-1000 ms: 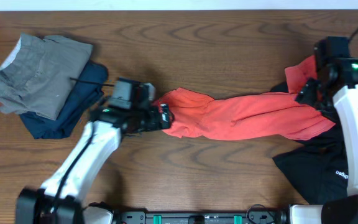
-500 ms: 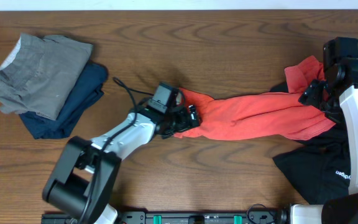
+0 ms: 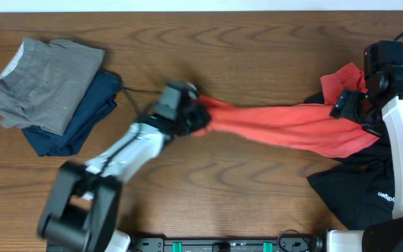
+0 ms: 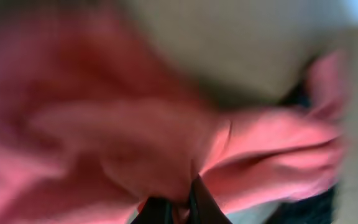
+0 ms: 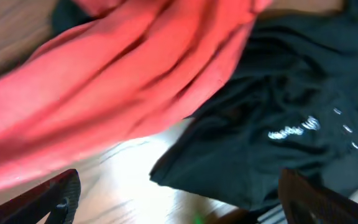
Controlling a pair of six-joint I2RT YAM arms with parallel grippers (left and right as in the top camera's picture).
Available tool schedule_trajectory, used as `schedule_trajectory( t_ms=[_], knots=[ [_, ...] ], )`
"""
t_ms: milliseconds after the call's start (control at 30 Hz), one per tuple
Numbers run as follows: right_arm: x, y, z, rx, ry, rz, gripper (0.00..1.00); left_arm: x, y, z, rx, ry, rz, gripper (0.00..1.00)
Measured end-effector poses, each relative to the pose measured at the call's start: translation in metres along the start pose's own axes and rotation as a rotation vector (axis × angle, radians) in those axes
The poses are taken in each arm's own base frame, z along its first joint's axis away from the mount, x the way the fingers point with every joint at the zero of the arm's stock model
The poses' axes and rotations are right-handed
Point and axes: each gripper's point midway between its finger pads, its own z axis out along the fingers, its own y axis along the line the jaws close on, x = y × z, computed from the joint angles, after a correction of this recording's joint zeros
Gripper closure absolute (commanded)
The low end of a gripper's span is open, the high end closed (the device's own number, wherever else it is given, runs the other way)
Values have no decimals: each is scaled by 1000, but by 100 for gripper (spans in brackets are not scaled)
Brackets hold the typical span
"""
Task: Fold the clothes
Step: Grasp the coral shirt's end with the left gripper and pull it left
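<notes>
Clamping the coral-red T-shirt (image 3: 285,126) between clenched jaws, the left gripper (image 3: 197,117) is holding it stretched for flattening; next, the right gripper (image 3: 345,106), jaws released, should grasp the opposite end.

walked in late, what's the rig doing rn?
Folding laundry, early stage. The left gripper is shut on the left end of the coral-red T-shirt, which is stretched in a bunched band across the table. Its right end lies on the black garment, where the right gripper sits open, gripping nothing. A grey garment on a navy garment lies folded at far left.
</notes>
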Motion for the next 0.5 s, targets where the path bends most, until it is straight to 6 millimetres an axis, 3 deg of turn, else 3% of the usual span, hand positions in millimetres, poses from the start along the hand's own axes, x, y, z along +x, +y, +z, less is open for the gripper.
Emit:
schedule_trajectory(
  t_ms=[67, 167, 233, 300, 367, 433, 467, 500],
  knots=[
    [1, 8, 0, -46, 8, -58, 1, -48, -24, -37, 69, -133, 8, 94],
    [3, 16, 4, -88, 18, -115, 1, -114, -57, -115, 168, -360, 35, 94],
    [5, 20, 9, -105, 25, -145, 1, -141, -66, -171, 199, -496, 43, 94],
    [9, 25, 17, -124, 35, -175, 1, -145, -60, -207, 170, -555, 29, 94],
    [13, 30, 28, -148, 45, -207, 1, -134, -47, -214, 109, -535, 12, 94],
    [20, 37, 40, -183, 62, -246, 1, -120, -28, -205, 31, -479, -17, 94],
    [24, 40, 45, -201, 70, -262, 4, -114, -18, -197, -10, -446, -30, 94],
    [29, 45, 51, -227, 82, -285, 16, -110, -7, -190, -44, -422, -40, 94]
  ],
)
